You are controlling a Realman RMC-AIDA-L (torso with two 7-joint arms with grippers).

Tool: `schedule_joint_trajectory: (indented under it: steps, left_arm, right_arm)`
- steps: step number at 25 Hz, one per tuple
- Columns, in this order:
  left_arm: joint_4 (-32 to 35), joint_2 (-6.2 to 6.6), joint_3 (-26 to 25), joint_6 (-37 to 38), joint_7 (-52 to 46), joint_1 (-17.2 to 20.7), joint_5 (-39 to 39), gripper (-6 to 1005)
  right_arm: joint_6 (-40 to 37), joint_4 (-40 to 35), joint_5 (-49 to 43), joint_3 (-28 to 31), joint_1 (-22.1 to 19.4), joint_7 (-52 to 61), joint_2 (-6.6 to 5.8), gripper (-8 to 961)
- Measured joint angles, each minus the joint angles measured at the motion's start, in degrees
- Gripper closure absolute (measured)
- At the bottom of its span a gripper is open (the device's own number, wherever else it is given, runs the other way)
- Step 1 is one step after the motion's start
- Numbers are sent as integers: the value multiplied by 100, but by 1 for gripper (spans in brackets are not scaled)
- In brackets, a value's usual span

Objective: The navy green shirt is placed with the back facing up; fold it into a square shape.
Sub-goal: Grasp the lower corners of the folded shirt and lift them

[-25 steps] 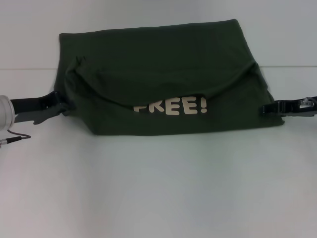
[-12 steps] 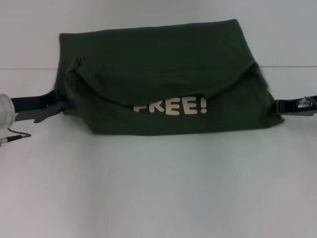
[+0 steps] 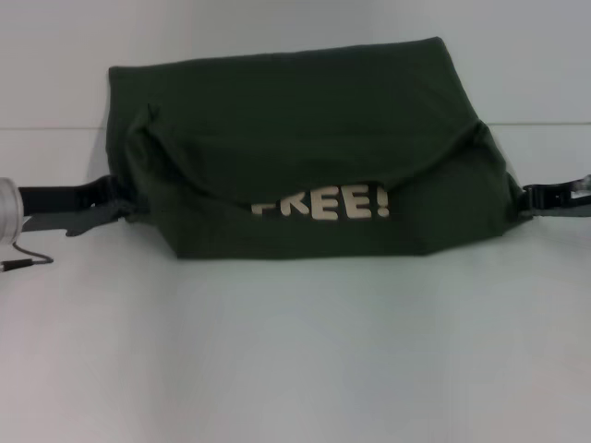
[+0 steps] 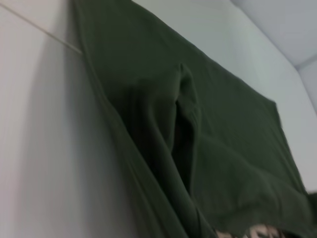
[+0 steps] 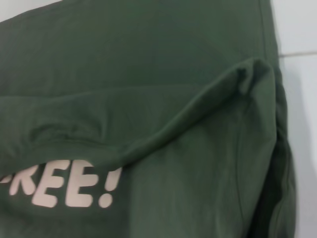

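shirt (image 3: 305, 138) between left gripper (image 3: 115, 198), right gripper (image 3: 536, 198)

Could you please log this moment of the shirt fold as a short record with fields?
item: navy green shirt, partly folded, on the white table
fold: a flap sags across the front, covering the top of the white lettering
left end effector: at the shirt's left edge
right end effector: at the shirt's right edge
grip state: both closed
shape: wide rectangle, not yet square
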Motion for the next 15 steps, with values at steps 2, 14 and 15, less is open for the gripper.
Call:
schedule_joint_trajectory:
  steps: [2,14,15]
  left_arm:
    - [44,99,2,452,5,43,10,983]
    - [638,437,-102,2743,-45,571,626,983]
    - [681,444,-128,2840,-44,597,727,983]
  right_arm:
    - [-464,-177,2,9,-69,36,-54,944]
    - [-2944,-717,-32,153,-692,38,-184,943]
    - [-3108,-782,-32,154,-763,43,-178,943]
